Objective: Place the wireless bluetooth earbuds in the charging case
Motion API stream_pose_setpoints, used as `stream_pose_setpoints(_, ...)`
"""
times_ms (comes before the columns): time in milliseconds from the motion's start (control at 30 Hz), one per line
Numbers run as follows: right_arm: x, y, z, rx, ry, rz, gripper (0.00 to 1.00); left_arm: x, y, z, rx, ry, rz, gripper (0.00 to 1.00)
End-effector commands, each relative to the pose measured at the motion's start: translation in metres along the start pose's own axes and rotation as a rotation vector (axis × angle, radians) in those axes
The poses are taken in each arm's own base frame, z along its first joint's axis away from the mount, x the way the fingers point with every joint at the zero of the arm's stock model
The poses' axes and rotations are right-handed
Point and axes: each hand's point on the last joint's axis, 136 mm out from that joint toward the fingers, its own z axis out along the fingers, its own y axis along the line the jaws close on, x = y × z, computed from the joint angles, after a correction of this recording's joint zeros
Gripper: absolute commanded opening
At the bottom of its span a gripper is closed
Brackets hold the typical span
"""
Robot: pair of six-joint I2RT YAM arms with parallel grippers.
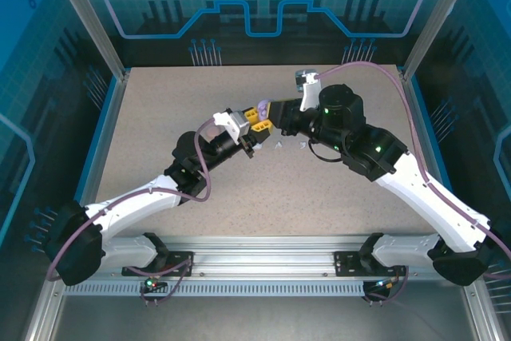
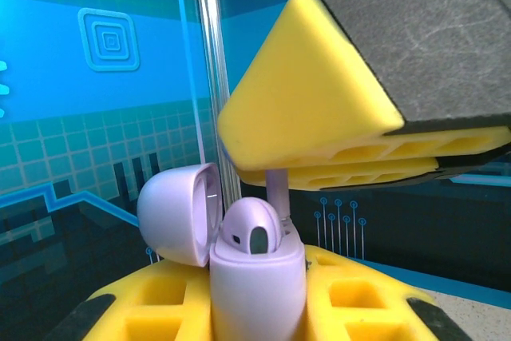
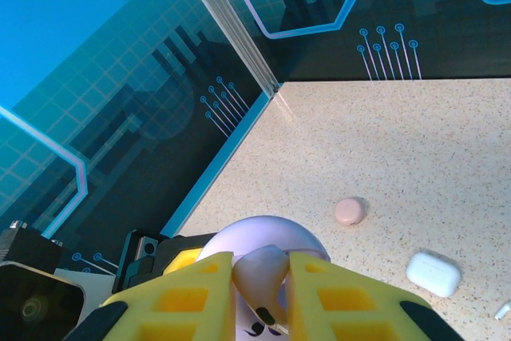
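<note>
Left gripper (image 1: 260,123) is clamped on the open purple case (image 2: 257,281), with one purple earbud (image 2: 251,229) seated inside. Right gripper (image 3: 260,261), directly above the case, pinches the second earbud (image 2: 277,191). Risk: a tilted stem misses its socket, then jams or drops beside the case.

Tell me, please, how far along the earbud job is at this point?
Done: one purple earbud sits in the open purple case. In hand: the left gripper grips that case, and the right gripper pinches the second purple earbud right at the case's opening. Left: seat it, then fill the white case and pink case lying on the table, where white earbuds lie loose.
</note>
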Motion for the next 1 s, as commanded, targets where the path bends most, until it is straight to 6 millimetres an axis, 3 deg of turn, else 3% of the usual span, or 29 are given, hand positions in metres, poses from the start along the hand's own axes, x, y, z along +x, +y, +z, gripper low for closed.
stream_pose_setpoints(0,0.003,0.003,0.004,-0.005,0.001,0.008,0.21,-0.024,0.000,0.000,-0.011,-0.072,0.010,0.00)
stream_pose_setpoints(733,0.028,-0.013,0.003,0.034,0.056,0.036,0.20,-0.027,0.004,0.000,-0.035,-0.077,0.023,0.00)
stream_pose_setpoints(967,0.020,-0.011,0.001,0.039,0.038,0.036,0.35,-0.024,0.004,0.000,-0.034,-0.072,0.015,0.00)
